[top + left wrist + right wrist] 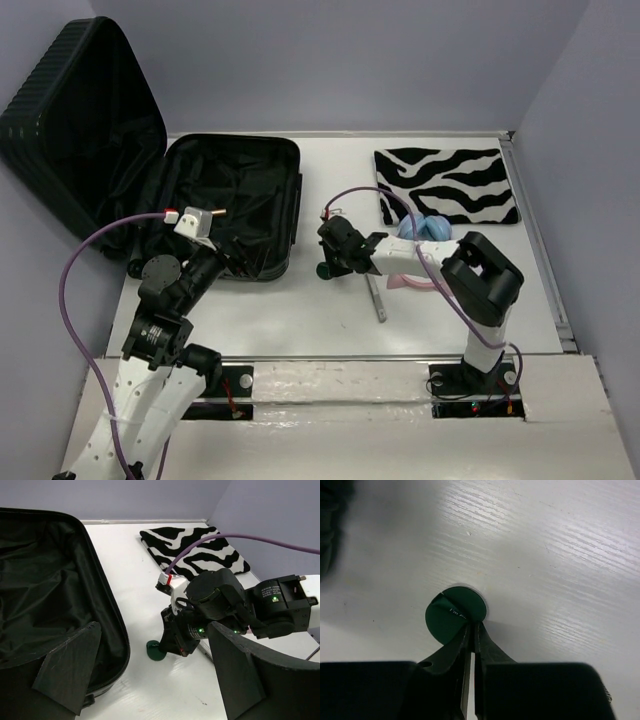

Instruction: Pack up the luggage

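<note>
The luggage (262,160) is a large black ribbed suitcase lying open at the back left, its lid (85,130) leaning up against the wall. Its black fabric lining fills the left of the left wrist view (50,595). My right gripper (326,262) is low over the table just right of the suitcase, shut on the edge of a small dark green disc (452,615) that rests on the white surface (156,650). My left gripper (235,262) is open and empty at the suitcase's near right corner, facing the right gripper.
A flat zebra-striped pouch (448,185) lies at the back right. A blue bundle (428,228), a pink item (405,283) and a thin grey stick (377,298) lie under the right arm. A raised rail (535,240) edges the table's right side.
</note>
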Robot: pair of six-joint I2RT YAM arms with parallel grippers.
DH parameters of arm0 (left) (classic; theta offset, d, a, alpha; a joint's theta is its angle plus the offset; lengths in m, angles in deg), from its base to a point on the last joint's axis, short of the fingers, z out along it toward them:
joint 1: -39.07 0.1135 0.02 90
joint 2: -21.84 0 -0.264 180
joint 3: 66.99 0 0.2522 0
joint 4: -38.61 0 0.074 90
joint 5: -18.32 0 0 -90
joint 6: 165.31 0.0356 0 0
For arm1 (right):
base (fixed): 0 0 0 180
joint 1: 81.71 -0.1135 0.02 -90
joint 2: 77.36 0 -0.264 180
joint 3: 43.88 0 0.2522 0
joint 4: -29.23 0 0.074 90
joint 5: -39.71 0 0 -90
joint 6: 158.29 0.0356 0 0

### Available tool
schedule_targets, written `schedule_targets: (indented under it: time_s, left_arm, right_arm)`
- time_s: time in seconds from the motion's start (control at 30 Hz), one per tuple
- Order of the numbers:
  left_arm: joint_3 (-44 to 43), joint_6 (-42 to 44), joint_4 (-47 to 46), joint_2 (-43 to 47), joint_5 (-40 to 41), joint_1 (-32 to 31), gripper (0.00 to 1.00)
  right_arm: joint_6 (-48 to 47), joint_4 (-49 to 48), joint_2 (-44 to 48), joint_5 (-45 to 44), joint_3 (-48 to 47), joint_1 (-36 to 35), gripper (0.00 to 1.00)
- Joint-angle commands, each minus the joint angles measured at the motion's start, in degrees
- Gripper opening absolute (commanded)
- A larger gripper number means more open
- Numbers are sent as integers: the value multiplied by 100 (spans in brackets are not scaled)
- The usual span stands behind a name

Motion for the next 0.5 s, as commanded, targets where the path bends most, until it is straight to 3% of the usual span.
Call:
schedule_targets:
  time_s: [0.0,0.2,0.33,0.37,0.4,0.47]
  left_arm:
    - [-223,-31,-273,-21,-114,41,99]
    - [-232,-31,-274,-4,-53,41,99]
    - [-240,-31,-256,-13,17,41,99]
    - [-249,-31,-238,-13,70,41,99]
    - [-258,-23,-195,-4,148,50,99]
    - [-258,-14,-151,5,167,50,99]
  right_arm:
    - [-87,59,677,-544,-82,-36,7]
    - [-325,-257,1428,113,-695,-89,7]
    - [-123,-495,692,939,-2126,-89,7]
    - [-62,-591,446,1202,-2434,-89,13]
    - [43,-601,-52,1326,-3038,-89,44]
    - [62,-365,-364,1223,-3385,-89,73]
